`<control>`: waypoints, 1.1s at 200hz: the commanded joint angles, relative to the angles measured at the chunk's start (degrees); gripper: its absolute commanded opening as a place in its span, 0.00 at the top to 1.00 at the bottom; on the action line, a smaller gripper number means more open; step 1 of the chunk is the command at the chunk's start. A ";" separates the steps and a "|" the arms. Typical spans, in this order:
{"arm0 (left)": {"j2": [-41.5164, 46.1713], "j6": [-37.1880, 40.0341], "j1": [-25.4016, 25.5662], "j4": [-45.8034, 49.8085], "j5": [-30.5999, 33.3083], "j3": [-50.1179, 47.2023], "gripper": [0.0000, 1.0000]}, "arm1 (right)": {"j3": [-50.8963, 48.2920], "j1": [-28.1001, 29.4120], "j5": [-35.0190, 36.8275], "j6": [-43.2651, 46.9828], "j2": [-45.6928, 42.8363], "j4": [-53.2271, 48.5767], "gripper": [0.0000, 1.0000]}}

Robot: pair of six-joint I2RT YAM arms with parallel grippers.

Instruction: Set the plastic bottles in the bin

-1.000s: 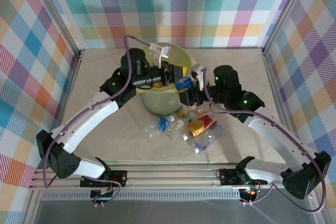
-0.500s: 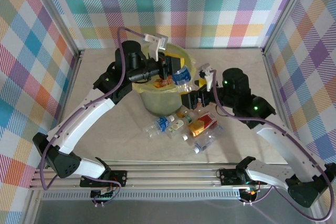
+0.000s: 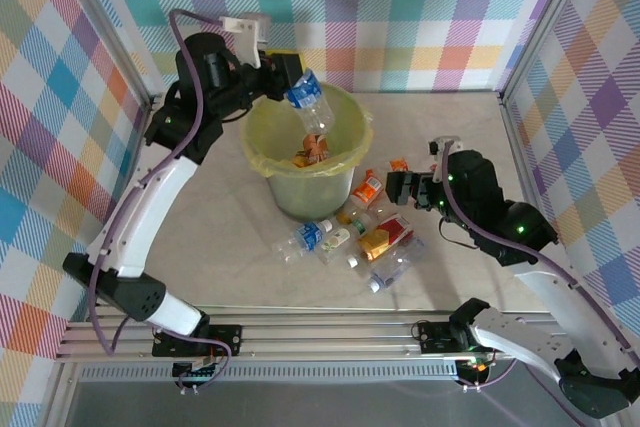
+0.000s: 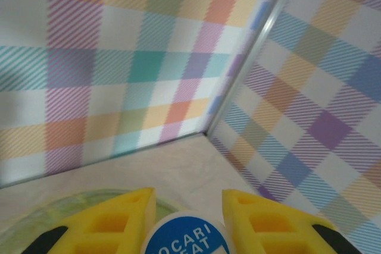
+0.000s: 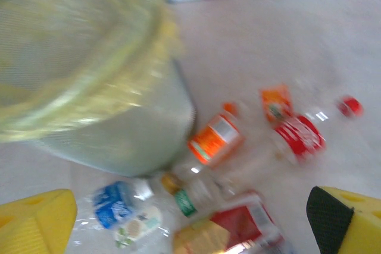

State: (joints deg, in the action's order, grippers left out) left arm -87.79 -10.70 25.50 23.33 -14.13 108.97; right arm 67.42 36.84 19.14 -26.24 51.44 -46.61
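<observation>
Upper centre: the left gripper (image 3: 286,77) clamps a blue-labelled bottle (image 3: 304,95), long axis tilted downward, directly over the bin (image 3: 252,132); the right gripper (image 3: 402,190), wide open and empty, hangs just right of the loose bottles (image 3: 330,237).

Bin (image 3: 300,197) mouth half taken, ground in front crowding up

The left gripper (image 3: 290,77) is gripping a bottle (image 3: 304,93) over the bin's far-left rim, blocking that side, while the near and right parts of the mouth are lying open from above. Loose bottles (image 3: 350,242) are cluttering the table (image 3: 200,207) in front of the bin and to its right, some just beside its wall. The right gripper (image 3: 400,187), jaws spread wide, is hovering right of the bin at the heap's edge. Left of the bin, the left arm (image 3: 150,197) is arching over otherwise bare table.
</observation>
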 commanded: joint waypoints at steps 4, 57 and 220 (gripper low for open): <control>-5.11 1.50 -3.21 7.42 -0.19 4.85 1.00 | 1.45 0.06 9.38 -11.72 0.45 -12.14 0.00; -12.22 2.18 -5.54 13.95 -2.88 8.11 1.00 | -2.55 -0.01 8.98 -19.25 0.38 -18.23 0.00; -17.39 1.72 -5.54 17.87 -0.83 7.46 0.43 | -28.70 -0.38 -9.54 -33.38 -1.28 -1.29 0.09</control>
State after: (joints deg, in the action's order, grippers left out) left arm -108.79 -9.47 20.14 40.45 -16.40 115.31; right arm 41.89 36.71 14.50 -55.42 50.37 -52.71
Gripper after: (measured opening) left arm 0.548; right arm 0.920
